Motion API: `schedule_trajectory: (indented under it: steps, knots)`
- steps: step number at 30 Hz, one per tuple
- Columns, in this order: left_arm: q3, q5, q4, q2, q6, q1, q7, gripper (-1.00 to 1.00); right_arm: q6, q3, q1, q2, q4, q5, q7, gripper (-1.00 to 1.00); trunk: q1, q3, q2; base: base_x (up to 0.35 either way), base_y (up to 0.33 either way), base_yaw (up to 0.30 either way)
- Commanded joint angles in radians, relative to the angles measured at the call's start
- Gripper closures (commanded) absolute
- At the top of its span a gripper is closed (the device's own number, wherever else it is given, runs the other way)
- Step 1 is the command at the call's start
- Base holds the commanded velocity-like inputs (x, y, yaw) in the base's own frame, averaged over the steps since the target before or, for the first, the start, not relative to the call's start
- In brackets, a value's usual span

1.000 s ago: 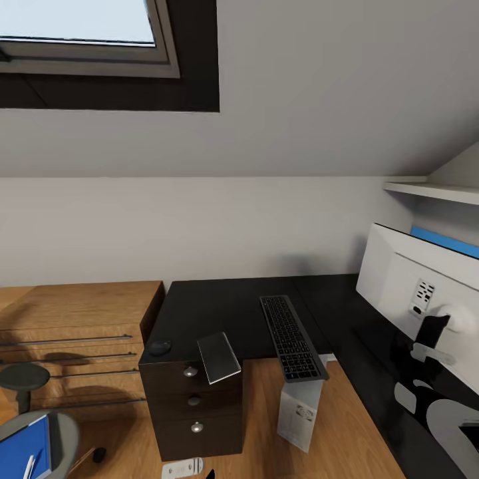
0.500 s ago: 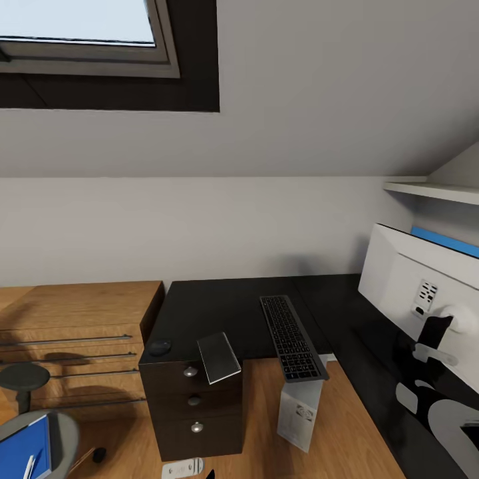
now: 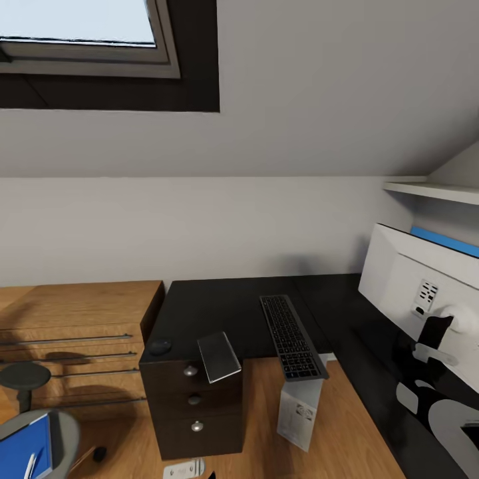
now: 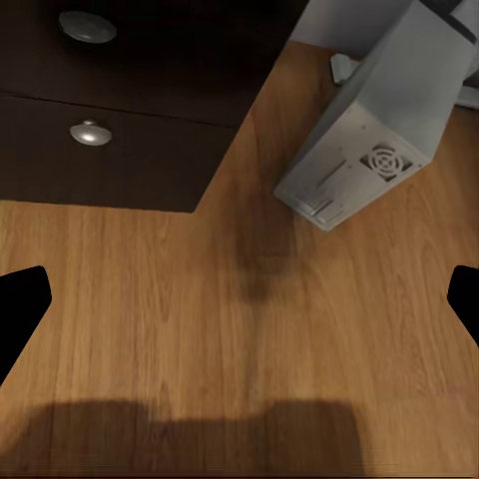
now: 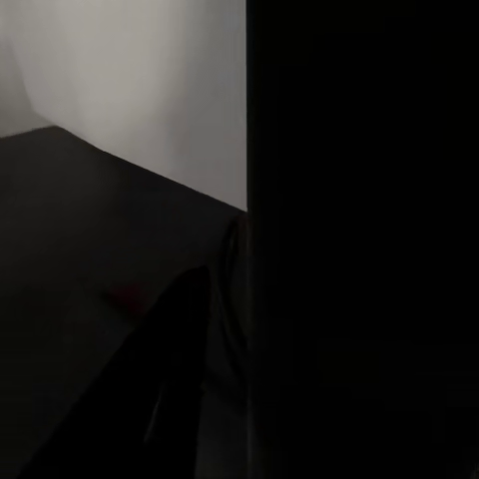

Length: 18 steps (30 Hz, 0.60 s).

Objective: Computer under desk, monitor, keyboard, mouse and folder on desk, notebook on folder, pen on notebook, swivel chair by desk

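Right gripper's state can't be told but it seems to steady the monitor (image 3: 416, 279) on the counter (image 3: 219, 309) at 3 o'clock; left gripper (image 4: 239, 299) open, idle over floor.

No readable text, round emblem on computer (image 3: 301, 407) illegible

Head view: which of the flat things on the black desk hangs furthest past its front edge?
The slim dark-keyed keyboard: its near end juts well past the glossy black desk edge, above the white tower. The grey notebook overhangs only slightly.
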Motion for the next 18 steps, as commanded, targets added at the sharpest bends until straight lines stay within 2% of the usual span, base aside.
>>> schedule_trajectory:
  steps: [1, 18]
  knots:
    - [-0.003, 0.007, -0.001, 0.001, -0.004, -0.001, 0.006, -1.00, -0.004, 0.003, -0.001, 0.000, 0.002, -0.012, -0.002, 1.00, 0.000, -0.001, -0.001, -0.175, 0.000, 0.000]
    - [-0.003, 0.009, 0.000, -0.002, -0.004, -0.002, 0.006, -1.00, -0.004, 0.003, -0.001, 0.001, 0.002, -0.012, -0.001, 1.00, 0.000, -0.001, -0.001, -0.323, 0.000, 0.000]
